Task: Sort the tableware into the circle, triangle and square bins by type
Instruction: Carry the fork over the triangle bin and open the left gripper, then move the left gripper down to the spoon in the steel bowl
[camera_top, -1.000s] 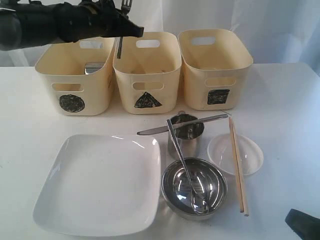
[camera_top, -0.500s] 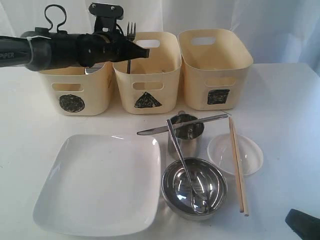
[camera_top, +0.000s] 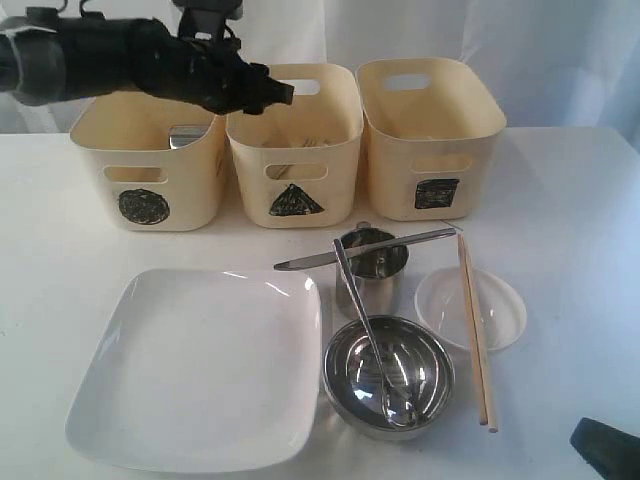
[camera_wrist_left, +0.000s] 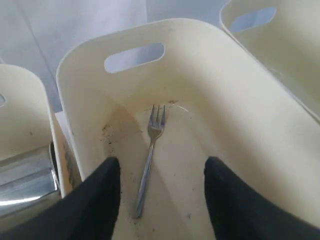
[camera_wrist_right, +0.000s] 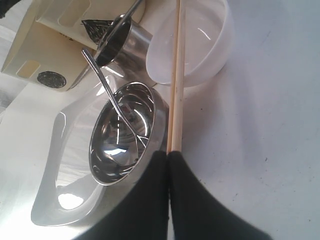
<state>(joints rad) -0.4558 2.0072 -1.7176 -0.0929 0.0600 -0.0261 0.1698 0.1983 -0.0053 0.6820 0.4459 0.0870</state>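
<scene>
My left gripper (camera_top: 272, 92) (camera_wrist_left: 162, 161) hangs open over the triangle bin (camera_top: 293, 150), holding nothing. The steel fork (camera_wrist_left: 150, 155) lies flat on that bin's floor, under the spread fingers. A steel cup (camera_top: 187, 135) rests in the circle bin (camera_top: 145, 165). On the table are the white square plate (camera_top: 195, 365) and a steel bowl (camera_top: 388, 375) with the spoon (camera_top: 365, 320) in it. A second cup (camera_top: 370, 265) has the knife (camera_top: 360, 250) lying across it. The chopsticks (camera_top: 475, 330) lie over the clear dish (camera_top: 470, 307). My right gripper (camera_top: 605, 445) (camera_wrist_right: 168, 152) is shut and empty, near the chopsticks' front end.
The square bin (camera_top: 430, 140) stands at the right of the row of bins. A white curtain hangs behind the bins. Bare white table (camera_top: 570, 250) spreads right of the dish and left of the plate.
The left gripper held the fork upright over the triangle bin; it has opened, and the fork now lies in that bin. The right gripper has not moved.
</scene>
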